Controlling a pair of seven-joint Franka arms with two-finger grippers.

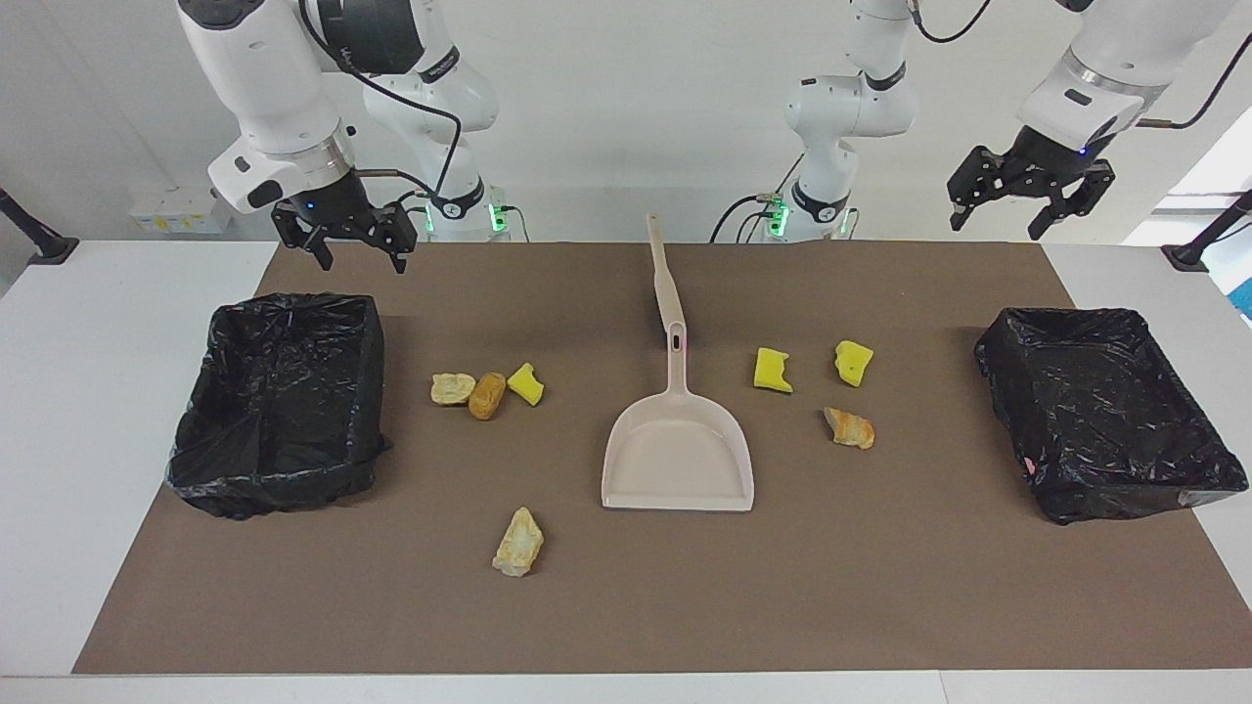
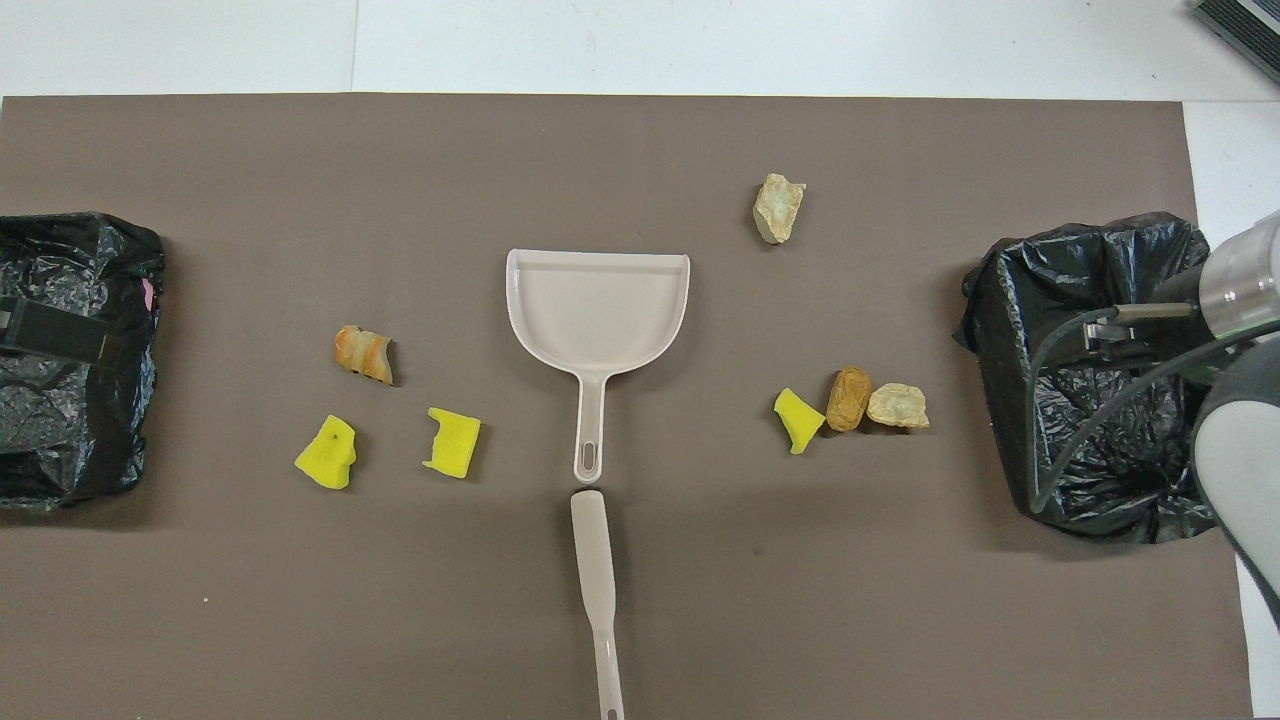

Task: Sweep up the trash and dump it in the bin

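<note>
Several pieces of trash lie on the brown mat. A tan lump, an orange-brown lump and a yellow chunk sit together toward the right arm's end, with a pale lump farther from the robots. Toward the left arm's end lie two yellow chunks and a bread-like piece. One black-lined bin stands at the right arm's end, another bin at the left arm's. My right gripper hangs open over the mat's edge by its bin. My left gripper hangs open, high, holding nothing.
A beige dustpan lies mid-mat, its handle pointing toward the robots. A beige stick-like tool lies end to end with that handle. In the overhead view the right arm and its cable cover part of the bin.
</note>
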